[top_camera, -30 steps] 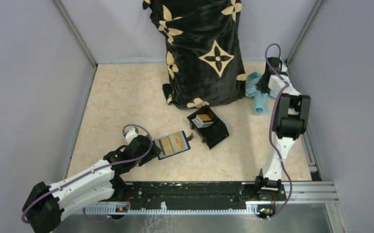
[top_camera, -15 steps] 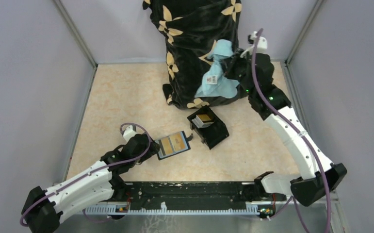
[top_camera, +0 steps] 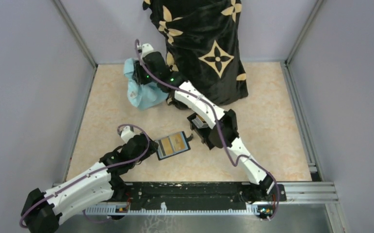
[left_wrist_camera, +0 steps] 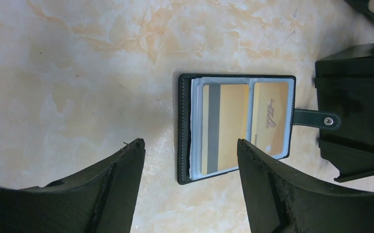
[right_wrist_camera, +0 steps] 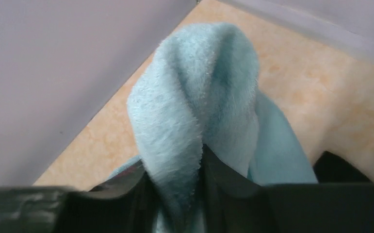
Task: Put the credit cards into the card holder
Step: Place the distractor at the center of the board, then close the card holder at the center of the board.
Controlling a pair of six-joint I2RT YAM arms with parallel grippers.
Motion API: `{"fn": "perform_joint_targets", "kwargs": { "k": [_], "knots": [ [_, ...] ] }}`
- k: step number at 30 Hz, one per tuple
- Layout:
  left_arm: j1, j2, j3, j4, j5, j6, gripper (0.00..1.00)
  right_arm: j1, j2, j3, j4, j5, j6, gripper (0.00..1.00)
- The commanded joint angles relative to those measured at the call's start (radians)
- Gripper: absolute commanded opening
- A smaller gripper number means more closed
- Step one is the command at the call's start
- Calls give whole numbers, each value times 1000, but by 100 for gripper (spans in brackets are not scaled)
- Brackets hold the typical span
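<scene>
The black card holder [top_camera: 173, 145] lies open on the table, strap tab [left_wrist_camera: 320, 119] pointing right. Two orange-gold credit cards [left_wrist_camera: 228, 127] sit side by side in its clear pockets. My left gripper [left_wrist_camera: 189, 145] hovers open just left of the holder [left_wrist_camera: 186, 126], with nothing between its fingers; in the top view this gripper [top_camera: 150, 148] is at the holder's left edge. My right gripper [top_camera: 138, 76] reaches to the back left corner. Its jaws [right_wrist_camera: 177, 170] stand apart with a fold of light blue cloth [right_wrist_camera: 199, 82] between them.
A rigid black box [top_camera: 200, 121] with a gold card in its slots stands right of the holder, partly under my right arm; in the left wrist view the box [left_wrist_camera: 354, 111] is at the right edge. A black flower-patterned blanket [top_camera: 204, 48] is heaped at the back. The cloth [top_camera: 143, 94] hangs from my raised right gripper over the back left.
My right arm swung from the back right across to the back left corner, carrying the blue cloth, and its jaws have spread. The left arm and the holder have not moved.
</scene>
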Motion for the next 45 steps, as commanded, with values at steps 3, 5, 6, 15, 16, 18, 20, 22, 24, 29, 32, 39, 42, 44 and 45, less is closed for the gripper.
{"fn": "perform_joint_targets", "kwargs": {
  "k": [3,5,6,15,16,18,20,22,24,29,32,39,42,44,45],
  "knots": [
    [-6,28,36,14,-32,-10,76,-53,-52,-248,173,-102,65,89],
    [-5,33,30,16,-27,-11,76,-56,-71,-303,142,-94,49,98],
    [-5,34,25,18,-24,-13,77,-55,-84,-313,123,-91,39,99],
    [-5,17,18,31,-21,-9,77,-22,-470,-747,220,28,-76,99],
    [-6,16,18,29,-20,-7,77,-20,-517,-798,221,45,-81,99],
    [-7,17,21,28,-19,1,77,-19,-608,-892,212,84,-81,98],
    [-5,24,26,25,-17,3,77,-18,-695,-976,192,116,-78,98],
    [-6,31,29,26,-12,6,76,-18,-763,-1056,172,128,-76,98],
    [-5,41,30,29,-7,8,76,-17,-841,-1138,155,141,-72,97],
    [-6,64,30,44,4,11,76,-5,-980,-1349,149,129,-60,83],
    [-7,77,34,46,3,15,75,26,-1013,-1409,119,119,-68,69],
    [-7,99,35,57,6,16,73,88,-1059,-1593,145,125,24,51],
    [-7,105,30,67,11,17,73,110,-1062,-1660,166,133,69,45],
    [-7,111,29,71,10,18,72,120,-1053,-1695,184,129,96,42],
    [-7,113,29,72,10,18,72,125,-1047,-1706,190,129,106,41]
  ]
}}
